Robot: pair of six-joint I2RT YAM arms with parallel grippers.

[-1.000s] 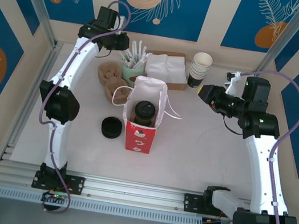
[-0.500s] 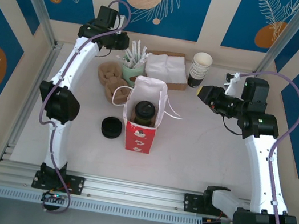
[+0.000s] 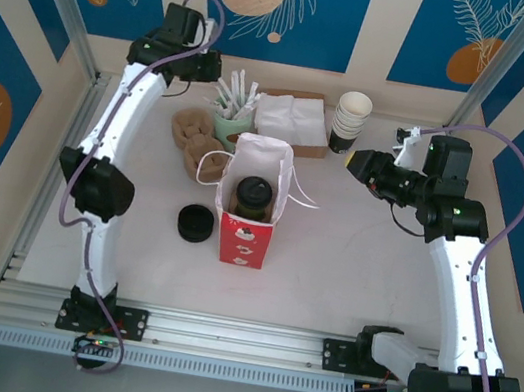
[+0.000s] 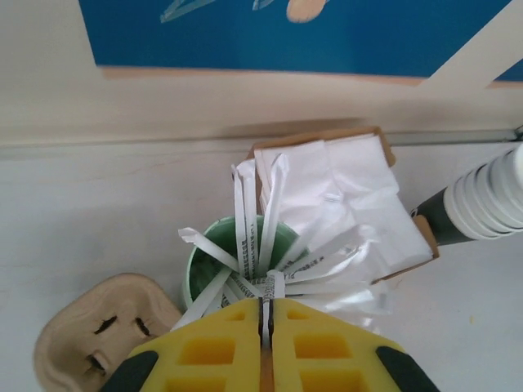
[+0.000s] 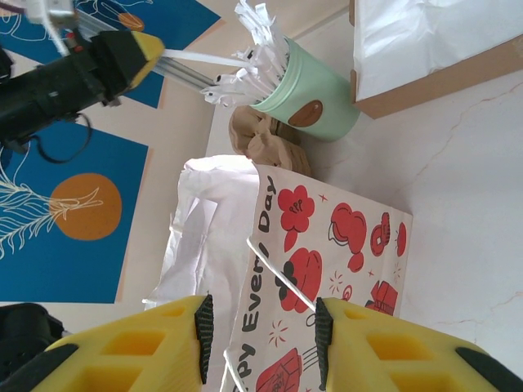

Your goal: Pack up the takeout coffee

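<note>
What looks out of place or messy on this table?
Nothing is spilled or tipped. The takeout coffee stands upright inside the red bag. Only the wrapped straws splay untidily from the green cup.

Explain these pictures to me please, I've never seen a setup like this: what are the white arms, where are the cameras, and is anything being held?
These are two robot arms bolted to a table. One picture looks down from above. The other two come from a camera on each wrist, so the yellow blocks there are that arm's own fingers.

On the table stand a red bag with the takeout coffee inside it, a stack of black lids, cardboard cup carriers, a green cup of wrapped straws, a box of napkins and a stack of paper cups.

The left gripper is shut on one wrapped straw of that bunch. The right gripper is open, holds nothing, and faces the bag.
</note>
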